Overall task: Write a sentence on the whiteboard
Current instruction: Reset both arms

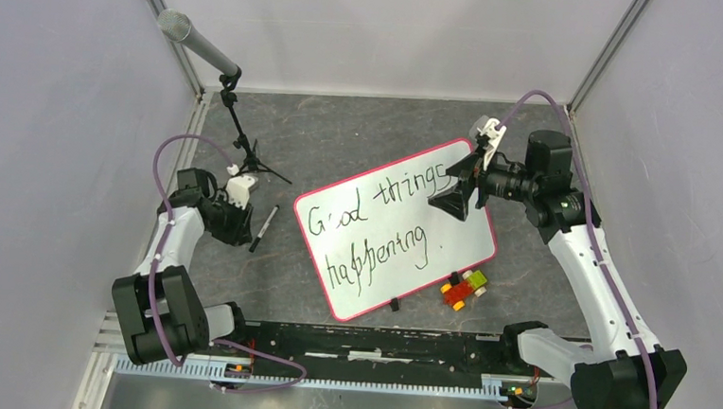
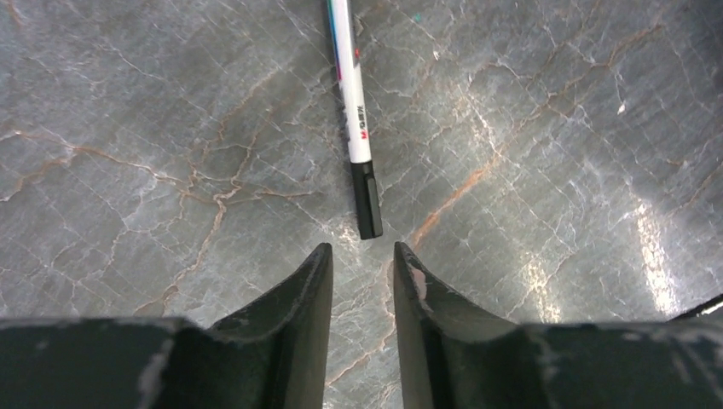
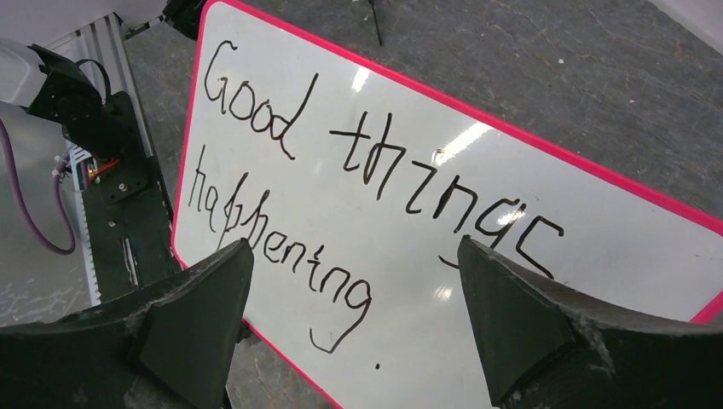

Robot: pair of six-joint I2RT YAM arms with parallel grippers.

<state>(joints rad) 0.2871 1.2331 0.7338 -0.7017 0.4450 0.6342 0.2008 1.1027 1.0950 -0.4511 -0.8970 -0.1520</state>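
Observation:
The whiteboard [image 1: 455, 241] lies flat and askew in the middle of the table, white with a red-pink rim. The sentence [image 1: 333, 218], "Good things happening", stands on it in two black lines and also shows in the right wrist view [image 3: 256, 128]. My right gripper [image 1: 458, 187] hangs open and empty above the board's far right part [image 3: 354, 256]. A black-capped white marker [image 1: 263, 228] lies on the table left of the board. My left gripper [image 2: 362, 256] hovers just short of the marker's black end [image 2: 367, 200], jaws slightly apart and empty.
A microphone [image 1: 197, 43] on a small tripod stands at the back left. A cluster of coloured toy bricks [image 1: 463, 289] lies right of the board's near corner. A small black piece [image 1: 395, 304] sits at the board's near edge. Walls enclose three sides.

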